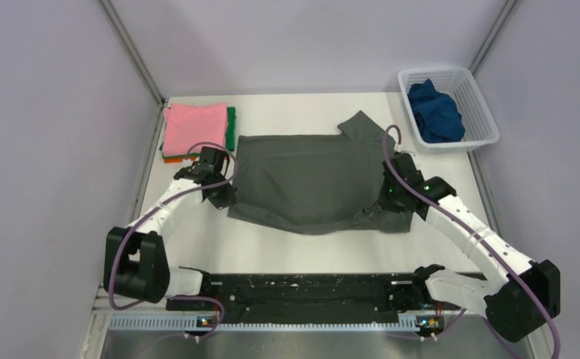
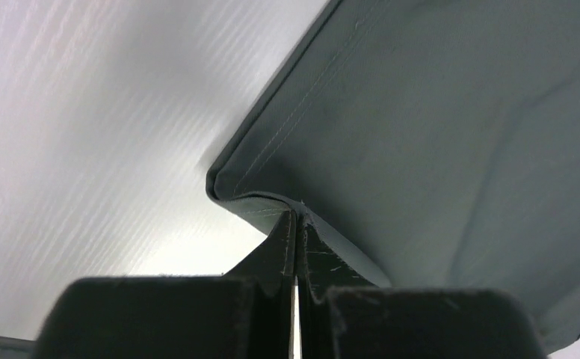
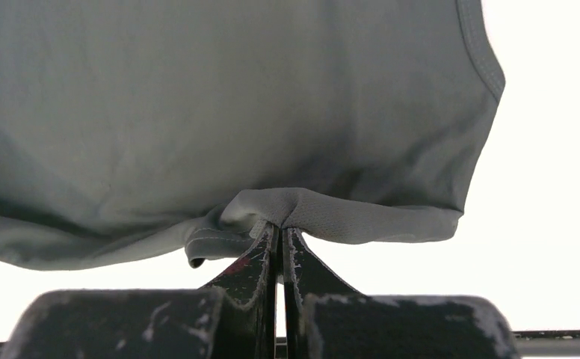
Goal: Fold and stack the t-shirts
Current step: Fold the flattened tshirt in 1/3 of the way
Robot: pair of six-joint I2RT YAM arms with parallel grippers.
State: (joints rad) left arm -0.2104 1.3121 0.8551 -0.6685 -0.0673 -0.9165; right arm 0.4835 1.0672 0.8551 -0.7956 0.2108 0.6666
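Note:
A dark grey t-shirt lies spread on the white table. My left gripper is shut on its left hem corner; in the left wrist view the fingertips pinch the stitched edge of the dark grey t-shirt. My right gripper is shut on the bunched near right edge; the right wrist view shows the gripper pinching a fold of the dark grey t-shirt. A folded stack at far left has the pink t-shirt on top, with green and orange edges showing below. The dark blue t-shirt lies crumpled in the basket.
A white plastic mesh basket stands at the far right corner. Grey walls close in on the left, back and right. A black rail runs along the table's near edge between the arm bases.

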